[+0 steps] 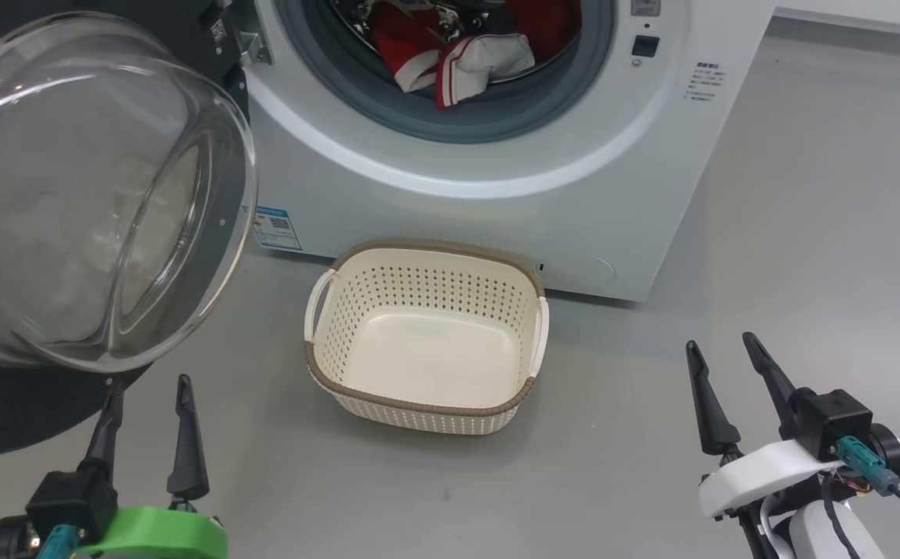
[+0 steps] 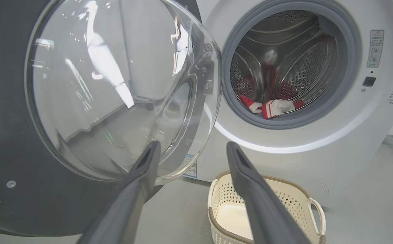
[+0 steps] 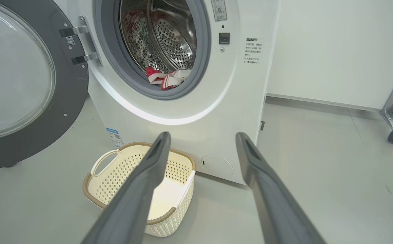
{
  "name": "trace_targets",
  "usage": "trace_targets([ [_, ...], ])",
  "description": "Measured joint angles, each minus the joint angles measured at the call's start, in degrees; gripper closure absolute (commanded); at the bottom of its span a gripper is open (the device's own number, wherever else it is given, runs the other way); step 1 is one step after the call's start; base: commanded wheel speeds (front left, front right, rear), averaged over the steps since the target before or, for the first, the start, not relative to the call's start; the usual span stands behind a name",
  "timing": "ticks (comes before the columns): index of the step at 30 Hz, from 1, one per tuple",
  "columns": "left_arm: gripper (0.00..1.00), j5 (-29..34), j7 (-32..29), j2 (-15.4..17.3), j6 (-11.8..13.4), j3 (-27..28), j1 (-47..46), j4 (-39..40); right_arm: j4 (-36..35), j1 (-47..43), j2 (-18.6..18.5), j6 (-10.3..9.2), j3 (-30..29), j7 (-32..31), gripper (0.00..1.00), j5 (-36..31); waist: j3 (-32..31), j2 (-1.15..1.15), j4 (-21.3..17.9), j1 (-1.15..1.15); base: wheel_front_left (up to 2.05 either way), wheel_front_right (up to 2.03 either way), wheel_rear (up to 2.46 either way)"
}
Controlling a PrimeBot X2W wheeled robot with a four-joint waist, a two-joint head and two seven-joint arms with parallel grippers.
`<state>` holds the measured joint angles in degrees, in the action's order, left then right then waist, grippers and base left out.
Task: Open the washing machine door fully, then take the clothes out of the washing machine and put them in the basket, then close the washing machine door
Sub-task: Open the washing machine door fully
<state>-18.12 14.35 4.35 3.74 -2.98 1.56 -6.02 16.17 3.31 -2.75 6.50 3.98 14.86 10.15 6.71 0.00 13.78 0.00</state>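
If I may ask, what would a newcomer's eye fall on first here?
The washing machine door, swung open at the head view's left, bulges its glass bowl toward the camera. Red and white clothes lie at the mouth of the drum, and an empty basket stands on the floor before the washing machine.

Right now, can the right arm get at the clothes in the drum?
Probably yes: the washing machine door hangs open at left, nothing blocks the clothes, and the right gripper is open, clear of the basket.
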Motion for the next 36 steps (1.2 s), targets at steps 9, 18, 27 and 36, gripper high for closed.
trace_targets([
  [9, 0.0, 0.12, -1.24, -0.1, -0.51, -2.25, 1.32, 2.12, -0.43, 0.01, 0.09, 0.01, 0.43, 0.0, 0.0, 0.41, -0.21, 0.0, -4.54, 0.0, 0.0, 0.0, 0.0],
  [18, 0.0, 0.52, -2.71, -0.08, -1.03, -3.98, 2.32, 2.8, -0.43, -0.05, 0.13, -0.02, 0.66, 0.0, 0.0, 0.44, -0.64, 0.0, -9.77, 0.0, 0.0, 0.0, 0.0],
  [27, 0.0, 0.58, -4.19, -0.09, -1.05, -4.76, 3.76, 2.78, -0.65, -1.54, 0.19, -0.15, 0.66, 0.0, 0.0, 0.86, -1.85, 0.0, -14.1, 0.0, 0.0, 0.0, 0.0],
  [36, 0.0, 0.7, -4.79, -0.11, -1.01, -5.37, 3.83, 3.3, -2.04, -2.49, 0.24, -1.12, 0.31, 0.0, 0.0, 1.14, -2.64, 0.0, -15.72, 0.0, 0.0, 0.0, 0.0],
])
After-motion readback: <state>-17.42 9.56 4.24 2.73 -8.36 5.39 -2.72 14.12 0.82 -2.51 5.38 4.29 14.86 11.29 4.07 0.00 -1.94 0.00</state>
